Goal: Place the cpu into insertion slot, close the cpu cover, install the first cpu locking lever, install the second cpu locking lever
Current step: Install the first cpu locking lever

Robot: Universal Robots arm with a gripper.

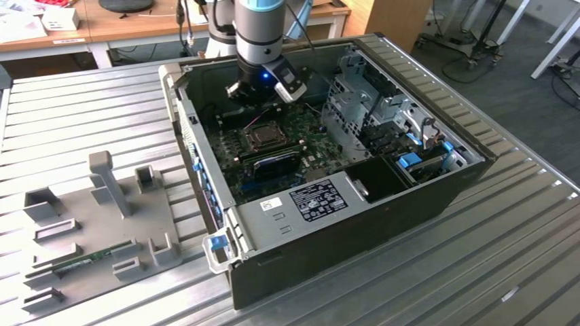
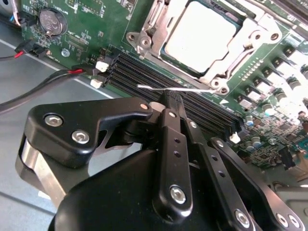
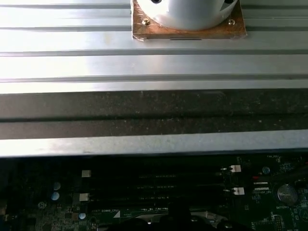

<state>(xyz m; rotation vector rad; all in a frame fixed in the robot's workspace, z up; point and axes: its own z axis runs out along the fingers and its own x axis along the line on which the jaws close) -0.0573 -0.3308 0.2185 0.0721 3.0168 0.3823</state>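
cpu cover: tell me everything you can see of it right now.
The cpu cover is a thin, bright silver metal frame with a large square window. It lies flat, closed over the cpu, whose grey top shows through the window, on the green motherboard. A thin wire lever runs beside one edge.

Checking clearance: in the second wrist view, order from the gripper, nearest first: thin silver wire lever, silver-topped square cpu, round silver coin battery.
1. Thin silver wire lever, right at the gripper.
2. Silver-topped square cpu, beyond the lever.
3. Round silver coin battery, far off to one side.
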